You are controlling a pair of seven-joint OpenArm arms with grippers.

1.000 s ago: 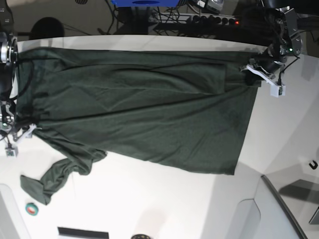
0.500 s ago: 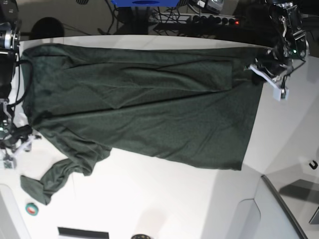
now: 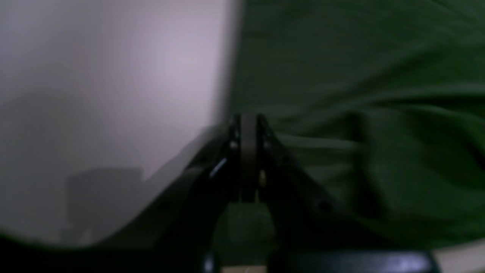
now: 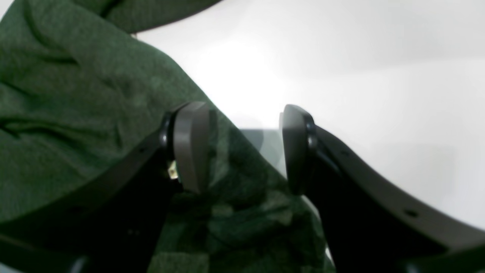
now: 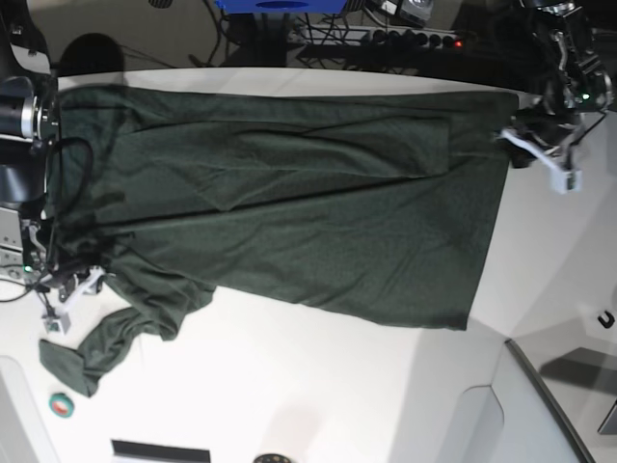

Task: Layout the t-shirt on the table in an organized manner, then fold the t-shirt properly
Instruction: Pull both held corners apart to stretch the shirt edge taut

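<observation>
T-shirt (image 5: 289,203) dragged rightward, left jaws' tips blurred, shut empty above hem

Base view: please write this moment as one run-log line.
dark green knit t-shirt: spread, sleeve bunched | left pincer: shut above hem | right pincer: open

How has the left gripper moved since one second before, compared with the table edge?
Yes. The left gripper shifted rightward in the base view, toward the table's side, clear of the t-shirt hem.

The t-shirt (image 5: 289,212) is soft, matt dark green knit cloth with a fine grainy weave. The table (image 5: 318,386) is smooth white with a faint sheen. The right gripper's pads (image 4: 189,146) look matt grey, like rubber.
</observation>
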